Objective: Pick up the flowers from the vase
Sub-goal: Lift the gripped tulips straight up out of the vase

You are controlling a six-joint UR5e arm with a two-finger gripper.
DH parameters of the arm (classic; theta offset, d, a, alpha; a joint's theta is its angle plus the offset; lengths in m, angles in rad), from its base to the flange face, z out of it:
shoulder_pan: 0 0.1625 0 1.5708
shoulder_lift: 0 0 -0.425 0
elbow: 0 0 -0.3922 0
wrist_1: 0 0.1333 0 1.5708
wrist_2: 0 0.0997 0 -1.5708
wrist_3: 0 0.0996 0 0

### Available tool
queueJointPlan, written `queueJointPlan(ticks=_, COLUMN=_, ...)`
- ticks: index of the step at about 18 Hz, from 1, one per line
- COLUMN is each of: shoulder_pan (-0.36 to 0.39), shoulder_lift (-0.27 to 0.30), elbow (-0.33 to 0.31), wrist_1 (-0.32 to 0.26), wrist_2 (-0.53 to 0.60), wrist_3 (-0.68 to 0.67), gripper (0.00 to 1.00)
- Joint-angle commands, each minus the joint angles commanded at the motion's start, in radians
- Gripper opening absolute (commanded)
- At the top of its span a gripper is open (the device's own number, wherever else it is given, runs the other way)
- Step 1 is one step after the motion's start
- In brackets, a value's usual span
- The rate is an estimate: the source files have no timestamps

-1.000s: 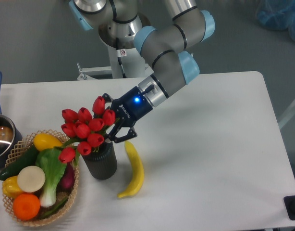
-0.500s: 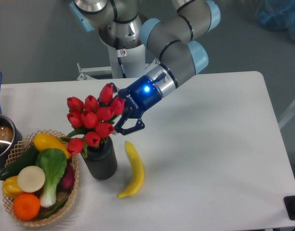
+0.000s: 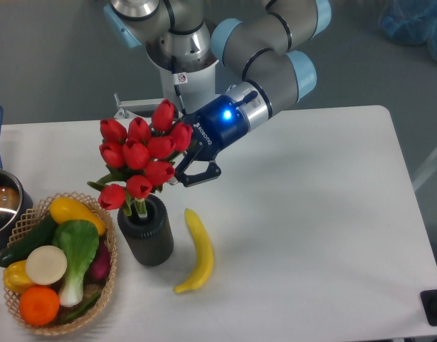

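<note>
The flowers point(image 3: 141, 157), a bunch of red tulip buds with green leaves, hang above the vase point(image 3: 146, 231). Their pale stems still reach down into the vase's mouth. My gripper point(image 3: 181, 165) comes in from the right and is shut on the bunch just under the buds. One black finger point(image 3: 198, 175) shows on the near side; the other is hidden behind the buds. The vase is a short dark cylinder standing upright on the white table point(image 3: 311, 214).
A yellow banana point(image 3: 197, 251) lies just right of the vase. At the left a wicker basket point(image 3: 106, 285) holds vegetables and fruit. A steel pot point(image 3: 1, 206) with a blue handle sits at the left edge.
My gripper has risen up and to the right with the flowers in it. The bunch has lifted, so the stems now show above the vase's rim. The vase has stayed put.
</note>
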Motion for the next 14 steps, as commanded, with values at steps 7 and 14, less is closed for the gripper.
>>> queueJointPlan(ticks=7, shoulder_pan=0.009, shoulder_lift=0.012, elbow=-0.003, wrist_1=-0.002, wrist_2=-0.052, wrist_3=-0.005, gripper=0.54)
queueJointPlan(ticks=14, shoulder_pan=0.037, shoulder_lift=0.015, elbow=0.0, wrist_1=-0.003, wrist_2=-0.108, wrist_3=-0.005, gripper=0.52)
